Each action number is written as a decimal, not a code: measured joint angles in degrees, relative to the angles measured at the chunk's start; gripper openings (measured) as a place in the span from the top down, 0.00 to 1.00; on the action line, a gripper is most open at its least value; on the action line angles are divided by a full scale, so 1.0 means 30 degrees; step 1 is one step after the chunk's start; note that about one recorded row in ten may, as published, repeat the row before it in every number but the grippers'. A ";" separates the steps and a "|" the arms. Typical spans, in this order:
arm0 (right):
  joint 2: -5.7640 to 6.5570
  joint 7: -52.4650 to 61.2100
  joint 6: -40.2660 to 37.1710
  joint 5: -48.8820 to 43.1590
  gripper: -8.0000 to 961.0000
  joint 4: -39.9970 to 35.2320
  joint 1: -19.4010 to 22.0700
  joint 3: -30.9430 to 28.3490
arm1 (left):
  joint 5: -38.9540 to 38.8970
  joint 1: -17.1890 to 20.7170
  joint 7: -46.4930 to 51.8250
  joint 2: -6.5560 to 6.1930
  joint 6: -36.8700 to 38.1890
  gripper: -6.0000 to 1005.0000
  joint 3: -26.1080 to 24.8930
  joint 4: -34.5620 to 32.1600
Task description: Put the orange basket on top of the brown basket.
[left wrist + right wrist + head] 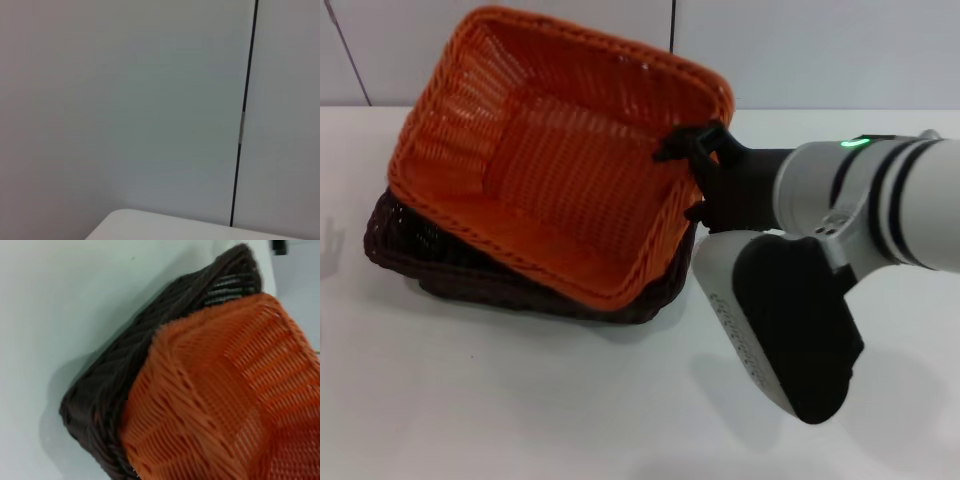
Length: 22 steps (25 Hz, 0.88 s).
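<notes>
orange basket (pixel 555 170) in right pincer (pixel 692 150)

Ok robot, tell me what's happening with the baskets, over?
Right gripper shut on orange basket rim. Basket tilted over brown basket, not settled. Left gripper unseen. Nothing blocking.

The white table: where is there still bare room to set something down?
The white table is bare across the near strip in front of the dark brown woven basket, and left of it. The bright orange woven basket sits tilted on the brown one. It is crowded on the right, where the right end effector grips the orange rim.
</notes>
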<state>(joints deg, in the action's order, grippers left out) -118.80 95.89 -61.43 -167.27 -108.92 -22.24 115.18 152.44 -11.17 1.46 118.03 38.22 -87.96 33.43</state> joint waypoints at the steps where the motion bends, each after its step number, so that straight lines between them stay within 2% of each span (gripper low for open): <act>1: -0.0023 0.0041 0.0077 -0.0002 0.40 -0.0270 0.0344 0.0027 | 0.0001 -0.0156 -0.0002 -0.0008 0.0001 0.22 -0.0009 -0.0187; 7: -0.0128 0.0700 0.0722 -0.0002 0.24 -0.1749 0.1826 0.0331 | -0.0001 -0.0804 -0.0047 -0.0074 -0.0001 0.22 -0.0028 -0.0979; 9: -0.0181 0.1549 0.1843 0.0000 0.22 -0.1971 0.2155 0.0389 | -0.0003 -0.0953 -0.0094 -0.0077 0.0000 0.22 -0.0038 -0.1124; 12: -0.0254 0.5365 0.6404 -0.0002 0.18 -0.1565 0.2533 -0.0405 | -0.0009 -0.1168 -0.0145 -0.0084 0.0001 0.22 -0.0039 -0.1391; 15: -0.0261 1.1974 1.1338 0.0020 0.18 0.0112 0.2968 -0.2598 | -0.0043 -0.1190 -0.0108 -0.0085 0.0186 0.22 -0.0048 -0.1438; 19: -0.0259 1.9265 1.8461 0.1436 0.18 0.5014 0.4134 -0.5896 | -0.0081 -0.1090 -0.0080 -0.0072 0.0855 0.22 -0.0342 -0.1448; 22: -0.0203 2.1088 2.3233 0.5395 0.18 0.8776 0.5028 -0.7238 | -0.0090 -0.0977 -0.0079 -0.0062 0.1317 0.22 -0.0514 -0.1465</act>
<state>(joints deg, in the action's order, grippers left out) -119.41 159.15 8.27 -151.08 -82.59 -7.15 93.46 152.17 -14.10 1.22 117.84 42.17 -89.50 29.04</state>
